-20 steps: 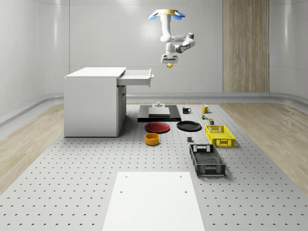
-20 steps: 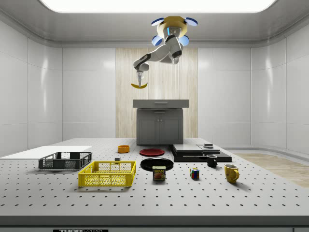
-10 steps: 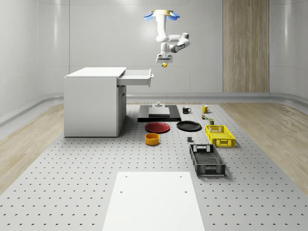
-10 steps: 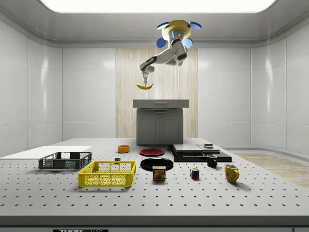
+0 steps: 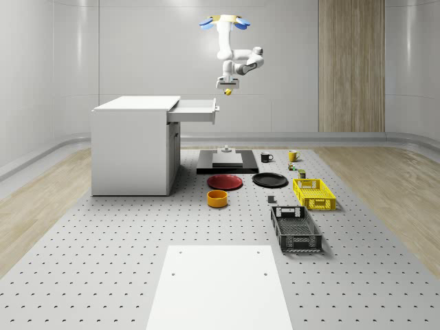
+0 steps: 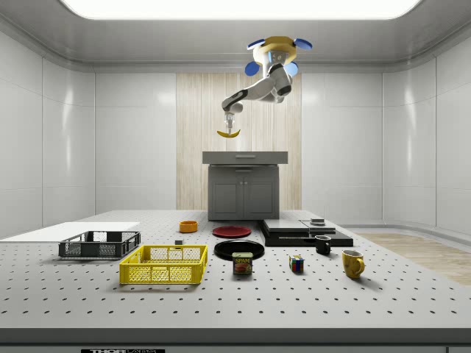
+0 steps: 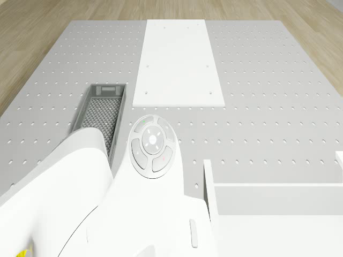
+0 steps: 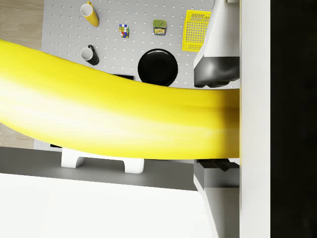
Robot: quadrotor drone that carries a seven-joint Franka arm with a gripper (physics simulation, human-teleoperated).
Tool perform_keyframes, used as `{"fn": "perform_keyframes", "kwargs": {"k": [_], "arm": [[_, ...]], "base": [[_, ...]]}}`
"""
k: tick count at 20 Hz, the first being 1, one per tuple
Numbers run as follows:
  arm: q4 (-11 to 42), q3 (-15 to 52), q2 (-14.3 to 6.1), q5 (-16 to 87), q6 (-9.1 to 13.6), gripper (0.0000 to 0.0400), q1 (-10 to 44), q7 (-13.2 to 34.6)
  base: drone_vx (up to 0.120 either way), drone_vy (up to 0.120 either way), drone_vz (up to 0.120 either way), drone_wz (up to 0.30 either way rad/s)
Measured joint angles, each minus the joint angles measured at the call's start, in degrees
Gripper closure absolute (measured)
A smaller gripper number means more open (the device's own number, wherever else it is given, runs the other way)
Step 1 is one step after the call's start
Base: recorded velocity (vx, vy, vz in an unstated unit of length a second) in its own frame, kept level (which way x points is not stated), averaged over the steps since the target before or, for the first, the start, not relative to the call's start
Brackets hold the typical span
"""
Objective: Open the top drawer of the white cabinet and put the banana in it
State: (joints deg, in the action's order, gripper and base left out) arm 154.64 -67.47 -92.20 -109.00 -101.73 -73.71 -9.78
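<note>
Yellow curved banana (image 6: 229, 134) pinched in hand (image 6: 230, 125); drone (image 5: 223, 21) hovering just in front of open drawer (image 5: 195, 108).

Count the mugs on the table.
2: a black mug beside the black slab's corner, and a yellow mug nearer the side view's camera, to its right. More may be hidden behind objects.

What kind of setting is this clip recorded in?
Probably a simulated robotics lab: a perforated table holds a white cabinet and crates, while a drone hovers holding a banana.
</note>
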Motion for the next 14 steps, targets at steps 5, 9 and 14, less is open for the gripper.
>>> {"fn": "perform_keyframes", "kwargs": {"k": [5, 9, 14], "arm": [[0.0, 0.0, 0.0, 0.0, 0.0, 0.02, 0.0, 0.0], [0.0, 0.0, 0.0, 0.0, 0.0, 0.02, 0.0, 0.0], [0.0, 0.0, 0.0, 0.0, 0.0, 0.02, 0.0, 0.0]], "base": [[-0.12, -0.12, 0.0, 0.0], [-0.12, -0.12, 0.0, 0.0], [-0.016, -0.12, 0.0, 0.0]]}}
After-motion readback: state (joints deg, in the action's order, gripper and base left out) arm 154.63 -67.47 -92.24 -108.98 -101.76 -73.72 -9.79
